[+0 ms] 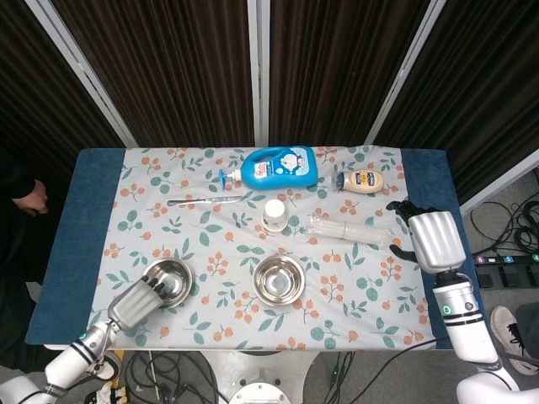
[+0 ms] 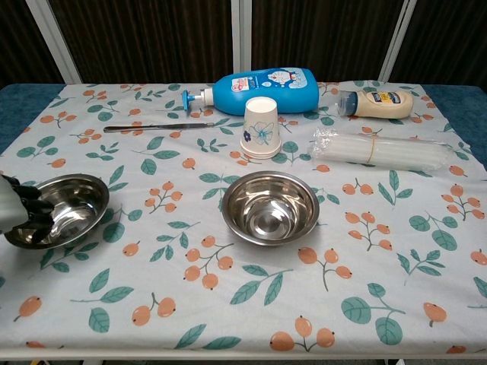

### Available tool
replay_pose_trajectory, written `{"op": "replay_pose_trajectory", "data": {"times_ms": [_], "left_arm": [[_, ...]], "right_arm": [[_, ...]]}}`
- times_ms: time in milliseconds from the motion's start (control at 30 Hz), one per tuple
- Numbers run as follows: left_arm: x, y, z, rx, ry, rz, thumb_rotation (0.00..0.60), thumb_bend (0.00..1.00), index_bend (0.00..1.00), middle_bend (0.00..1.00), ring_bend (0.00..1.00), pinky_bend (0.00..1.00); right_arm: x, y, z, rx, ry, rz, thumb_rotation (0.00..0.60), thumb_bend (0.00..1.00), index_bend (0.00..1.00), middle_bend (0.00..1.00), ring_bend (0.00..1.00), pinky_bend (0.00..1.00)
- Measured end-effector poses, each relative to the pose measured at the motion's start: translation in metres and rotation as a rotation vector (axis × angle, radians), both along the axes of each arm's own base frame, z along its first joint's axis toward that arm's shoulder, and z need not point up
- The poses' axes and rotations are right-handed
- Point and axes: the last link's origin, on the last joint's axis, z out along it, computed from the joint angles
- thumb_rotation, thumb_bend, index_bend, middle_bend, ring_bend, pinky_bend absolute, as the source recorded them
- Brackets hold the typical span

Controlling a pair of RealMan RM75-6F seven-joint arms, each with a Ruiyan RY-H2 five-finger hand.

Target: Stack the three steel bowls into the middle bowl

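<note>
Head view: a blue table [image 1: 425, 177] under a floral cloth [image 1: 219, 240] stands before dark curtains [image 1: 185, 67]. The left bowl [image 1: 168, 281] sits near the front-left corner, the left hand [image 1: 135, 301] curled over its near rim, fingers inside. The middle bowl [image 1: 279, 280] rests by the front edge. The right hand [image 1: 433, 241] hangs at the right edge, holding nothing; how far open I cannot tell.

Chest view: the left hand [image 2: 19, 211] reaches into the left bowl [image 2: 65, 209]; the middle bowl [image 2: 270, 207] sits centre-front.
</note>
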Motion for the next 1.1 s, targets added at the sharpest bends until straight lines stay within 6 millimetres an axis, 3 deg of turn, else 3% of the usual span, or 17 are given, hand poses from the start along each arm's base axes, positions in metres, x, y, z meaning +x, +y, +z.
{"op": "replay_pose_trajectory", "data": {"times_ms": [233, 600, 1100], "left_arm": [[0.008, 0.004, -0.014, -0.014, -0.022, -0.053, 0.6, 0.22, 0.55, 0.53, 0.46, 0.59], [0.006, 0.013, -0.023, 0.001, -0.026, -0.081, 0.6, 0.28, 0.67, 0.66, 0.59, 0.67], [0.007, 0.014, -0.027, 0.018, -0.073, -0.117, 0.6, 0.3, 0.71, 0.71, 0.65, 0.69]], "right_arm": [[-0.004, 0.0, 0.001, 0.001, 0.003, -0.015, 0.6, 0.0, 0.32, 0.41, 0.62, 0.64], [-0.012, -0.001, 0.0, 0.003, 0.007, -0.039, 0.6, 0.0, 0.32, 0.43, 0.62, 0.64], [-0.019, 0.0, 0.004, -0.004, 0.004, -0.059, 0.6, 0.0, 0.32, 0.44, 0.62, 0.64]]}}
